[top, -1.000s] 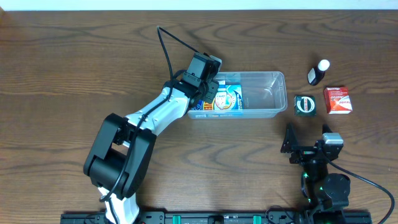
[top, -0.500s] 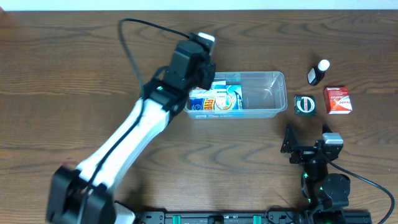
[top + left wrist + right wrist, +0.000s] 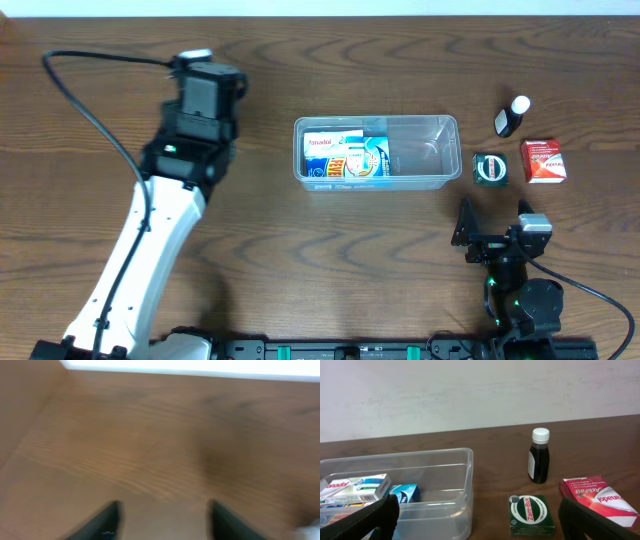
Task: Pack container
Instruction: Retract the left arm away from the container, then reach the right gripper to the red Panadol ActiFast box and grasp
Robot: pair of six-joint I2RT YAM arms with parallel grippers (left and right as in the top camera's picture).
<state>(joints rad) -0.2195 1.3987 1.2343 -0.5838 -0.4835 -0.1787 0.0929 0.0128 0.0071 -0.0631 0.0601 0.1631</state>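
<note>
Pack half done: some boxes in, three items out.
We see the container [image 3: 378, 152] mid-tabletop [image 3: 300, 250] with boxes [image 3: 345, 158] at its left end; bottle [image 3: 511, 116], green box [image 3: 489, 168] and red box [image 3: 544, 160] wait just right. Left claw [image 3: 164, 507] is blurred, probably spread and empty; right claw [image 3: 477, 510] is spread wide.

Wood table [image 3: 340, 260] carries container [image 3: 432, 181]; to its right: dark bottle [image 3: 511, 116], green box [image 3: 490, 168], red box [image 3: 544, 160].

"Panadol" on white box [image 3: 357, 487], left end of container [image 3: 465, 460]. "Zam-Buk" on green box [image 3: 532, 515], just right of container. "Actifast" on red box [image 3: 595, 497], far right. Bottle [image 3: 539, 456] label unreadable.
</note>
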